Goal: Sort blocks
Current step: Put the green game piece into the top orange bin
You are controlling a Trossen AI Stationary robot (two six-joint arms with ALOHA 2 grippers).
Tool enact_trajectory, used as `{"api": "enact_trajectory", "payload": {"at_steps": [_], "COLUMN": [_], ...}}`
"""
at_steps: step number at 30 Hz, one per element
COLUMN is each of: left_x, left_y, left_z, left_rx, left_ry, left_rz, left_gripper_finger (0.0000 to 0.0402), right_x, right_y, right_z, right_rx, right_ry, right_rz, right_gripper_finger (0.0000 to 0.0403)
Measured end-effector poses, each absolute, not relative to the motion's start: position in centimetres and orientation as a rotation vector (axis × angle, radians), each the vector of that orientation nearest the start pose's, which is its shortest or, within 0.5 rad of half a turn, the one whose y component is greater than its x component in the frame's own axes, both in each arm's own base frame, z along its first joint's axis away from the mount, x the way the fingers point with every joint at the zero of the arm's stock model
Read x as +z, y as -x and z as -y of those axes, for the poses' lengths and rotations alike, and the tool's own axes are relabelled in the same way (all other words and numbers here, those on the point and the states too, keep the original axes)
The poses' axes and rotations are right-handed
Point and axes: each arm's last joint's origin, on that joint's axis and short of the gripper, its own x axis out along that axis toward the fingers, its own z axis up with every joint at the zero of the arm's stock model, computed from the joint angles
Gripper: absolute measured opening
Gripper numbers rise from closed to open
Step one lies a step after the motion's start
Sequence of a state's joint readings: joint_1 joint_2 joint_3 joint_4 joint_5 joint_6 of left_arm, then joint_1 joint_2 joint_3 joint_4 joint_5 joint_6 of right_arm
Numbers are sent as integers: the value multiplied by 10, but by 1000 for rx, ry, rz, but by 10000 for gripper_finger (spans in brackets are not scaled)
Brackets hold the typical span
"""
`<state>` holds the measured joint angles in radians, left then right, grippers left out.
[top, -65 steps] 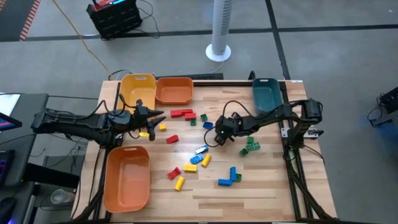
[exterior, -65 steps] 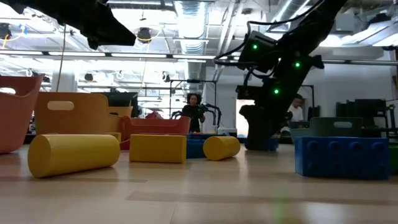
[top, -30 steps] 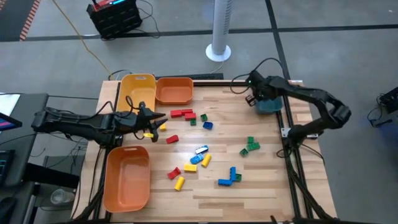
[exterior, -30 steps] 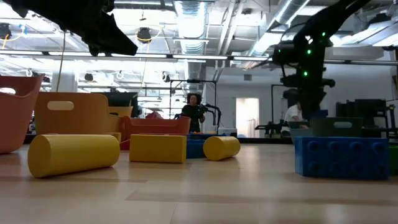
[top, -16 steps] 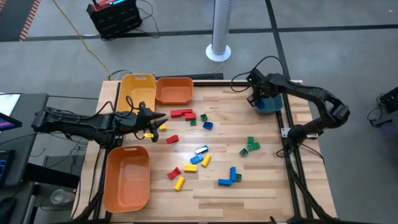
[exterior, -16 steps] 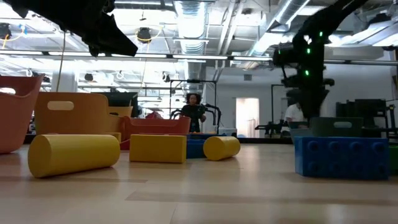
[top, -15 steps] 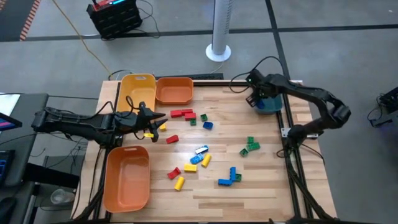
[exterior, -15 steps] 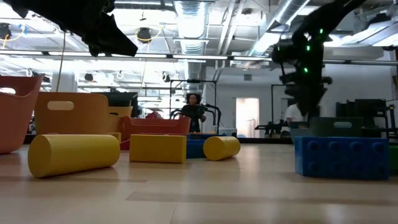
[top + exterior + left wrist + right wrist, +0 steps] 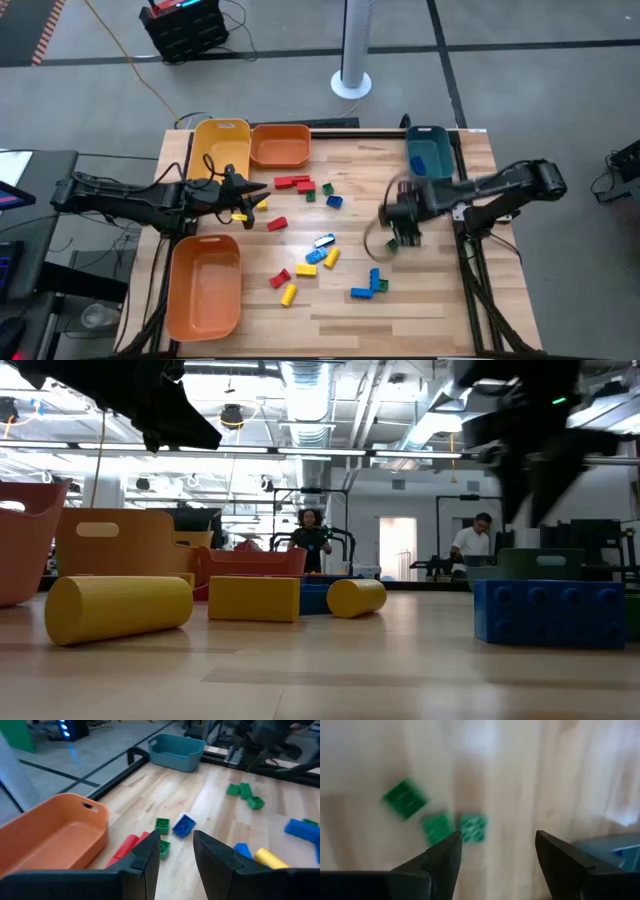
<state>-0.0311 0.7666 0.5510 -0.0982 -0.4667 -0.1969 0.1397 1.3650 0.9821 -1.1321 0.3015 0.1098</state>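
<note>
Small red, yellow, green and blue blocks lie scattered on the wooden table [image 9: 440, 300]. My right gripper [image 9: 400, 222] is open and empty above three green blocks [image 9: 437, 827] at the table's right middle; one green block [image 9: 392, 243] shows beside it. It is blurred in the high view. A blue block [image 9: 418, 160] lies in the teal bin [image 9: 432, 140]. My left gripper [image 9: 255, 190] is open and empty at the table's left, near a yellow block [image 9: 232, 215]. In its wrist view [image 9: 176, 850] red, green and blue blocks [image 9: 183, 825] lie ahead of it.
A yellow bin [image 9: 220, 140] and an orange bin [image 9: 280, 145] stand at the far left, and a large orange bin [image 9: 205, 285] at the near left. Red blocks [image 9: 292, 183] lie mid-table; yellow and blue blocks [image 9: 370, 285] lie toward the near edge. People show in the room behind.
My right gripper has swung from above the teal bin at the far right toward the table's near edge and a little left, and now stands over the green blocks. My left arm has kept still.
</note>
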Motion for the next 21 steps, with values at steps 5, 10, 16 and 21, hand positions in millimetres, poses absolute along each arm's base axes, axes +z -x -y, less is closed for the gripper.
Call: {"api": "enact_trajectory", "payload": {"at_steps": [5,10,16,21], "left_x": [264,266,266,266], "left_y": [-172,-173,-173,-173], "left_z": [-6,1,8,9], "left_rx": [418,362,321,316], "left_ry": [150,166,168,166], "left_rz": [-256,-246,-238,-239], "left_gripper_finger": [112,112,112,112], "right_x": [223,219,206,187], "right_y": [-217,-231,-241,-247], "right_z": [-51,-76,-92,-95], "right_rx": [-193,-118,-82,-32], "right_ry": [163,90,103,219], "right_rz": [-1505,-1347,-1321,-1403], "right_gripper_finger": [241,228,237,261]}}
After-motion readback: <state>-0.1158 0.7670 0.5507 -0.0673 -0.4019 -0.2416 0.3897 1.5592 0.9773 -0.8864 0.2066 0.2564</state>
